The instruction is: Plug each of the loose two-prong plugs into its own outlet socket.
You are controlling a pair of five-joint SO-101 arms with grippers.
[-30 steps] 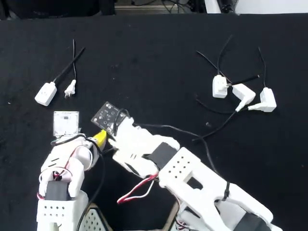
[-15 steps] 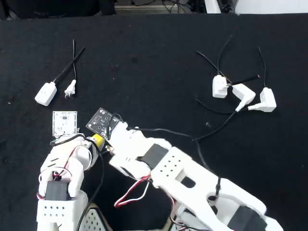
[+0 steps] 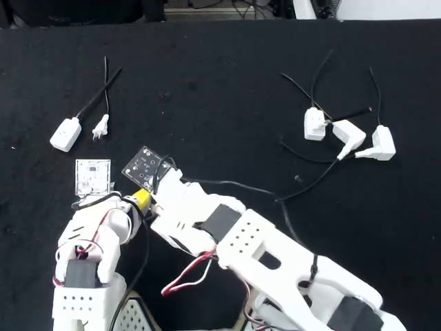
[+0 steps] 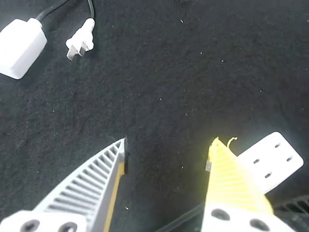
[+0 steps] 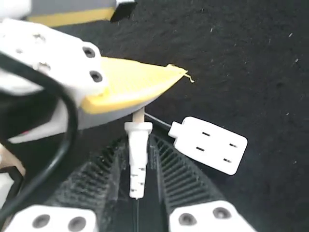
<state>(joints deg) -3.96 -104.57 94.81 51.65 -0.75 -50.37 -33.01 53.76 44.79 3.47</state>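
Note:
My right gripper (image 5: 138, 143) is shut on a white two-prong plug (image 5: 136, 170), whose front end sits just short of the left gripper's yellow finger (image 5: 130, 87). Beside it on the black mat lies a white outlet block (image 5: 210, 145) with several slots, on a thin cable. My left gripper (image 4: 169, 142) stands open over bare mat, the same outlet block (image 4: 270, 162) behind its yellow finger. Farther off lie a white outlet socket (image 4: 19, 46) and a loose two-prong plug (image 4: 78, 44). In the high view that socket (image 3: 66, 134) and plug (image 3: 100, 127) are at the left.
Three white sockets or plugs with black cables cluster at the right: (image 3: 314, 124), (image 3: 348, 136), (image 3: 381, 143). A black cable (image 3: 303, 186) trails from the right arm (image 3: 207, 214) toward them. The two arms crowd the front left of the black mat (image 3: 220, 83).
The right arm has swung left, closer to the left arm's yellow finger. The left arm has stayed put.

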